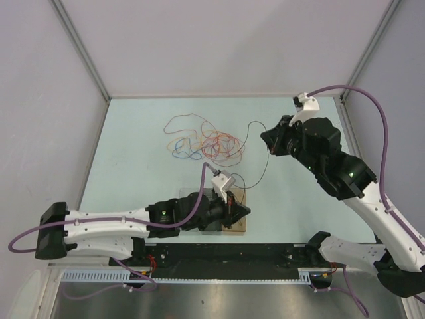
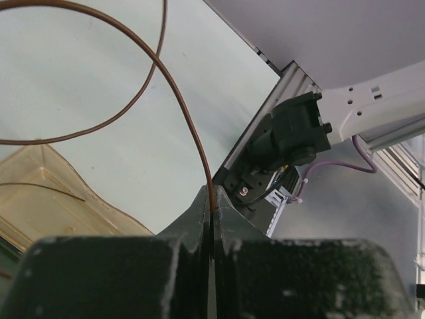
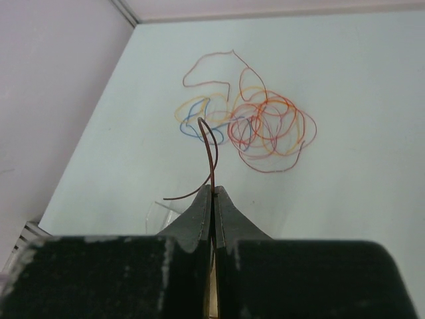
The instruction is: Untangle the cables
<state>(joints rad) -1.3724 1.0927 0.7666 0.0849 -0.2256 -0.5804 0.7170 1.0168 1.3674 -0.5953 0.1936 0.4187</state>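
Pale green tabletop (image 1: 133,173) runs between grey walls, and on its far middle lies a loose heap of thin red, orange, blue and pale yellow wires (image 1: 209,143). One thin dark brown wire (image 3: 213,163) lies along that heap's right side. The right gripper (image 3: 212,193) has its fingers closed on it at far right. The left gripper (image 2: 211,209) pinches it too, near centre, over a translucent amber tray (image 1: 236,226). The wire's length therefore runs slackly from far right to near centre, with the heap to the left of that line. Whether its loose loop crosses the heap cannot be told. Drawing it rightward and nearward looks the way to free it. Counted: two grippers, one held wire, three trays; the heap's strands are too interlaced to count.
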